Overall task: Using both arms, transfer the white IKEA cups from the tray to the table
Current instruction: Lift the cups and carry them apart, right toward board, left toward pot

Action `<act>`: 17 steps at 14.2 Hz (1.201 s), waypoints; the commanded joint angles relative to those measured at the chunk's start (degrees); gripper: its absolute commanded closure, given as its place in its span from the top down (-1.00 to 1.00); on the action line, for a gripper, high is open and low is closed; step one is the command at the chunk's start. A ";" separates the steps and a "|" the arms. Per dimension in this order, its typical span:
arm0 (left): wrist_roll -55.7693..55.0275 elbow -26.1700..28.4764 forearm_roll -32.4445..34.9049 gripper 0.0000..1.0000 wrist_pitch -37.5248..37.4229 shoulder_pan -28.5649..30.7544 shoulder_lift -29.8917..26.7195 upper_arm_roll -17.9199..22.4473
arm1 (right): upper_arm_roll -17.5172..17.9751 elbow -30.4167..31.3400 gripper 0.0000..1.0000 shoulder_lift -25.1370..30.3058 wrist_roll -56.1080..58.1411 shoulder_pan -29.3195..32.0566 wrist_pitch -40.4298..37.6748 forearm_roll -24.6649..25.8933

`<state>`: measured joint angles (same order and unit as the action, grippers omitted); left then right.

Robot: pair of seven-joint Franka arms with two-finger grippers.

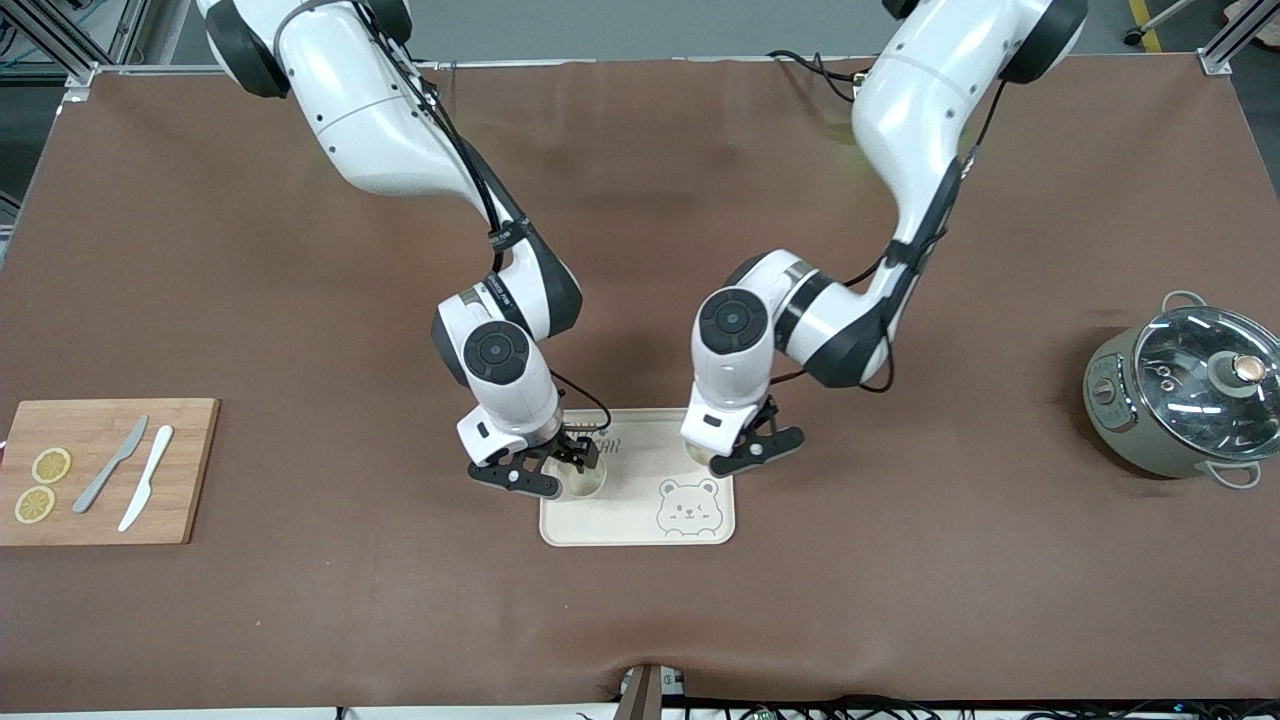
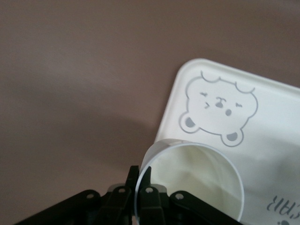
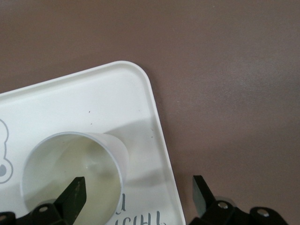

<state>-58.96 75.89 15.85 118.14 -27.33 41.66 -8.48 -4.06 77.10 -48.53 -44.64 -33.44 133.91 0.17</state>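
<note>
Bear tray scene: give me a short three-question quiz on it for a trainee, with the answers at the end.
1. True or false: the left gripper is shut on the rim of a white cup.
2. The right gripper has its jaws: A) shut on nothing; B) open, one inside the other cup and one outside; C) shut on a knife.
3. What animal is drawn on the tray?
Key: 1 true; 2 B; 3 a bear.
</note>
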 commanded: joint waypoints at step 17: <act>63.08 59.01 -26.66 -1.00 15.01 37.61 -47.63 -8.83 | 0.46 -2.57 -1.00 -1.31 -1.77 -0.49 0.64 0.45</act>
<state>0.94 130.66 -9.26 130.24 8.97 -4.04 -16.45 -3.58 76.00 -49.03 -45.39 -33.58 134.33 0.16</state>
